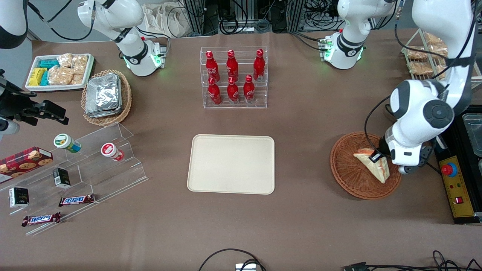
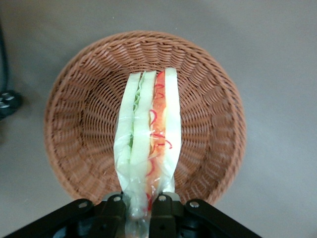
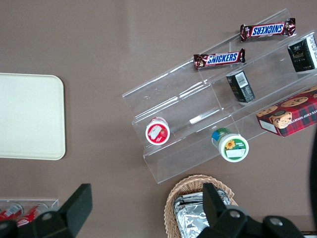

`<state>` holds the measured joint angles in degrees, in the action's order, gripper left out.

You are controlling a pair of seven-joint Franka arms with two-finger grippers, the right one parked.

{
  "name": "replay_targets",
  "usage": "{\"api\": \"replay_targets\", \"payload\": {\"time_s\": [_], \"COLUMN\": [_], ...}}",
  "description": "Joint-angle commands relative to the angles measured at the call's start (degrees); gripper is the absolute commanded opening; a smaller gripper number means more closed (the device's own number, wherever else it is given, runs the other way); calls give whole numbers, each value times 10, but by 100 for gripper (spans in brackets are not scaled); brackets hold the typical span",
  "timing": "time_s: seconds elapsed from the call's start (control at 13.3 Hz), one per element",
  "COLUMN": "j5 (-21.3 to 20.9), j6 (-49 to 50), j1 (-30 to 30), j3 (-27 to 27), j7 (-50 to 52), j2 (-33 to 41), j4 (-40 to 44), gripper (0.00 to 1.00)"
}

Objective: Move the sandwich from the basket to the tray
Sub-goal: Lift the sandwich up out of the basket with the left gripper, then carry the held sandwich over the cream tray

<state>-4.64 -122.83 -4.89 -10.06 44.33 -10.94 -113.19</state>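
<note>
Black gripper [image 2: 141, 206] fingers sit closest to the wrist camera, pinched nearly together on the wrapped corner of the sandwich [image 2: 148, 144], so the left arm's gripper has the wedge in hand. From there the sandwich stands on edge, its bread slices and red and green filling layers running away from the fingers over the middle of the reddish-brown wicker basket [image 2: 74, 124].

From the front, the sandwich [image 1: 372, 165] is over the basket [image 1: 348, 177] at the working arm's end of the table; whether its lower edge touches the weave I cannot tell. The cream tray [image 1: 231, 164] lies well apart from it, toward the table's middle, with nothing on it.

Judging by its look, the wedge is light and soft, wrapped in thin clear film that could slip. The bread would crush under a hard squeeze, and the layers could splay since only one corner is pinched. A hold across the slices at the wrapped corner, as here, seems sensible; a gentle, level carry should keep it from swinging or sliding out.
</note>
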Motion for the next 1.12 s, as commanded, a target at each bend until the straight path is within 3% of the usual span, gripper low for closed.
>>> {"api": "replay_targets", "payload": {"time_s": [0.0,0.45,1.05], "j5": [-13,-11,-15], "j6": [124,300,292], "j1": [1,6,21], "j3": [-29,-93,-243], "j7": [4,-78,-65], "j2": [6,4,-9], "j4": [101,256,278], "gripper": [0,0,0]}}
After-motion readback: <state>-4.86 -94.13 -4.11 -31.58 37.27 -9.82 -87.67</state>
